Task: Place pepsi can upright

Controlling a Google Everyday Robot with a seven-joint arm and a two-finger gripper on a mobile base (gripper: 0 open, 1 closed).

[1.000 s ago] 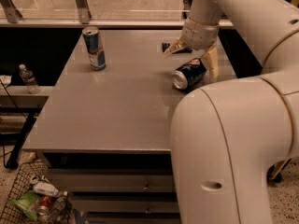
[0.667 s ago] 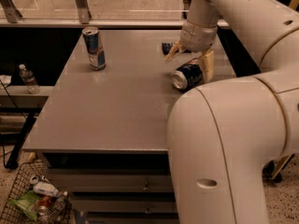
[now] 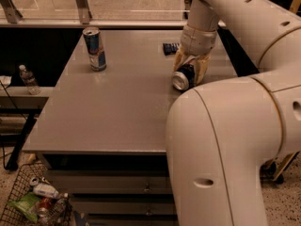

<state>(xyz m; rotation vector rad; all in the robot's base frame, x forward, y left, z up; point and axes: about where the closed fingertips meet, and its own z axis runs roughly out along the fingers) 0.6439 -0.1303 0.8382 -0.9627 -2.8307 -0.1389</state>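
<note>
Your hand [image 3: 190, 70] is down on the right side of the bench [image 3: 113, 112], with its two pale fingers [image 3: 203, 68] closing on either side of the pepsi can [image 3: 181, 79]. The pepsi can lies on its side there, one silver end facing you, and it rests on the surface. A taller slim can [image 3: 95, 48] stands upright well apart, at the far left.
</note>
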